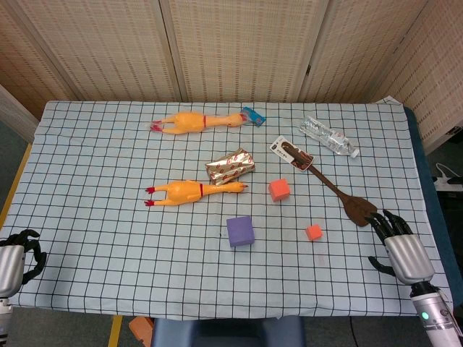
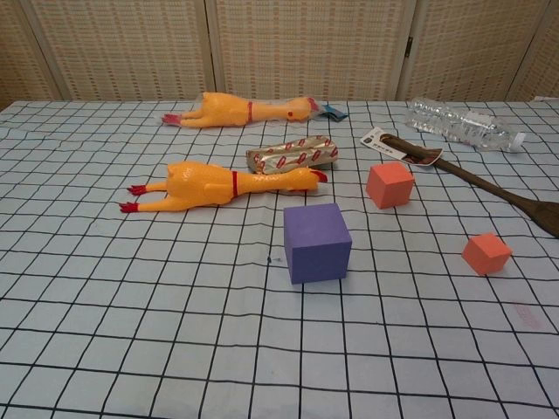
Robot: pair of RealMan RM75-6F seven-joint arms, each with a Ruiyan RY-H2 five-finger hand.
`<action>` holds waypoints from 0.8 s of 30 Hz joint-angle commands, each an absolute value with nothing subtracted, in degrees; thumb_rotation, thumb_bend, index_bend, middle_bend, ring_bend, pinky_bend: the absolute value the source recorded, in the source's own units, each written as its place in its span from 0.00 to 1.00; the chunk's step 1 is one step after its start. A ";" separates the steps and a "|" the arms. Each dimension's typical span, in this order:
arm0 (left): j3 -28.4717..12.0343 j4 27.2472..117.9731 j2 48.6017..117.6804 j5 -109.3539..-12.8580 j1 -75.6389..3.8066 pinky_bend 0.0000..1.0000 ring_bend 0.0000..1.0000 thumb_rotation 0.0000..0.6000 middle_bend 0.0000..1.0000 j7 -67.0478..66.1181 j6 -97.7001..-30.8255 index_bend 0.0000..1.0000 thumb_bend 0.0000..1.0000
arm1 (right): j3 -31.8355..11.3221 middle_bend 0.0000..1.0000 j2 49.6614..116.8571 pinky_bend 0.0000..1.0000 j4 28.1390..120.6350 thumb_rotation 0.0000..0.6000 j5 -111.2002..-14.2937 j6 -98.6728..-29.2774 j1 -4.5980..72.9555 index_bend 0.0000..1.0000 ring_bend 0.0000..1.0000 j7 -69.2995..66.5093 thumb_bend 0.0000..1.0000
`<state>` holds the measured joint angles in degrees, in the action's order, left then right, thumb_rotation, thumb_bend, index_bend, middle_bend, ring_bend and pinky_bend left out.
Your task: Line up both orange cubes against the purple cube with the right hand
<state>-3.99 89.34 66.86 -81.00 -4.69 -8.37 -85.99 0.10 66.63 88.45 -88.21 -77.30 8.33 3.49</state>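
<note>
Two orange cubes lie apart from the purple cube point(image 1: 240, 230) in the head view, the larger orange cube point(image 1: 279, 189) behind-right, the smaller orange cube point(image 1: 313, 232) right, with the right hand point(image 1: 398, 246) empty, fingers spread, far right, and the left hand point(image 1: 18, 259) curled, empty, far left, while the chest view shows the purple cube point(image 2: 316, 242) between both cubes and a rubber chicken point(image 2: 218, 184).

Two orange cubes point(image 1: 279, 189) point(image 1: 313, 232) — one purple cube point(image 1: 240, 230) — two rubber chickens point(image 1: 194, 191) point(image 1: 197, 121).

Each robot hand point(image 1: 396, 242) has black fingers and a silver back.
</note>
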 commanded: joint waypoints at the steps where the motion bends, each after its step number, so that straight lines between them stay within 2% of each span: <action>1: -3.98 89.73 66.71 -80.94 -4.80 0.48 0.35 1.00 0.34 -8.80 -85.65 0.26 0.41 | 0.24 0.09 66.74 0.11 88.15 1.00 -88.27 -77.28 8.23 0.13 0.00 3.30 0.13; 9: -3.64 88.57 67.58 -82.85 -5.55 0.48 0.35 1.00 0.33 -9.35 -85.46 0.26 0.40 | -0.47 0.09 66.94 0.13 88.27 1.00 -86.33 -77.10 8.07 0.15 0.00 4.36 0.13; 12: -3.52 88.56 67.62 -82.56 -5.62 0.48 0.35 1.00 0.33 -8.93 -84.87 0.26 0.40 | -0.82 0.13 68.08 0.16 87.23 1.00 -86.26 -78.11 7.83 0.18 0.03 5.85 0.13; 14: -3.48 88.96 67.42 -82.62 -5.69 0.48 0.35 1.00 0.33 -8.22 -84.61 0.26 0.40 | -1.04 0.22 68.91 0.22 86.38 1.00 -86.19 -78.81 7.62 0.19 0.12 6.87 0.13; 17: -3.25 89.11 67.09 -83.06 -5.73 0.48 0.35 1.00 0.33 -7.60 -84.46 0.26 0.40 | -1.55 0.43 69.53 0.40 86.47 1.00 -85.29 -78.37 7.87 0.23 0.36 7.81 0.13; 20: -3.19 89.28 66.88 -83.01 -5.68 0.48 0.35 1.00 0.33 -7.53 -84.40 0.26 0.40 | -2.85 0.59 70.28 0.55 86.44 1.00 -83.89 -76.03 9.71 0.26 0.52 9.83 0.13; 24: -3.23 89.18 66.94 -82.65 -5.82 0.48 0.35 1.00 0.33 -7.17 -83.87 0.26 0.40 | -5.77 0.72 73.12 0.69 84.38 1.00 -80.82 -71.27 13.92 0.29 0.65 13.95 0.13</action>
